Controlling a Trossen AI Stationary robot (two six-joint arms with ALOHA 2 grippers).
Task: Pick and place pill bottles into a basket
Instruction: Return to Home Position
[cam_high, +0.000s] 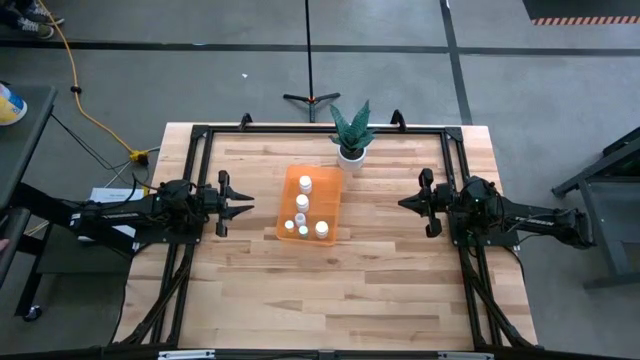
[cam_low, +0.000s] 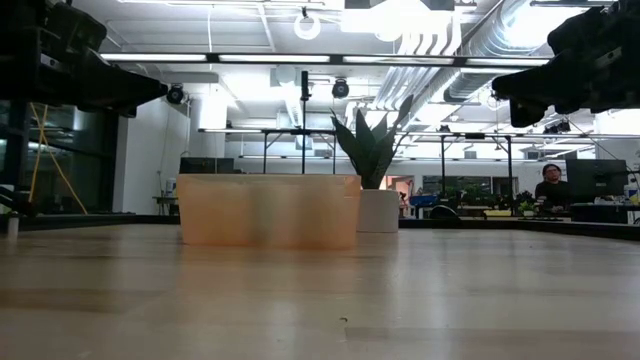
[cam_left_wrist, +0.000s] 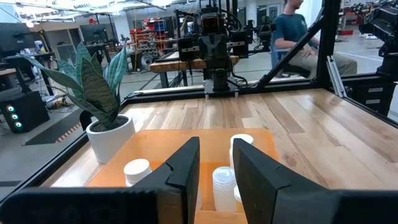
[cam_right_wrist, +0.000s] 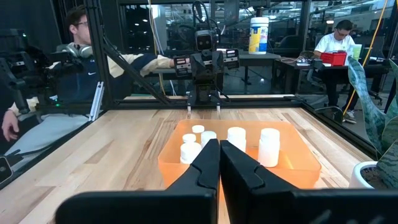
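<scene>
High view: pill bottles (cam_high: 305, 183) inside basket (cam_high: 328, 190)

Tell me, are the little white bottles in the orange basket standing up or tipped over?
Standing up. The right wrist view shows the pill bottles upright inside the basket, caps on top.
</scene>
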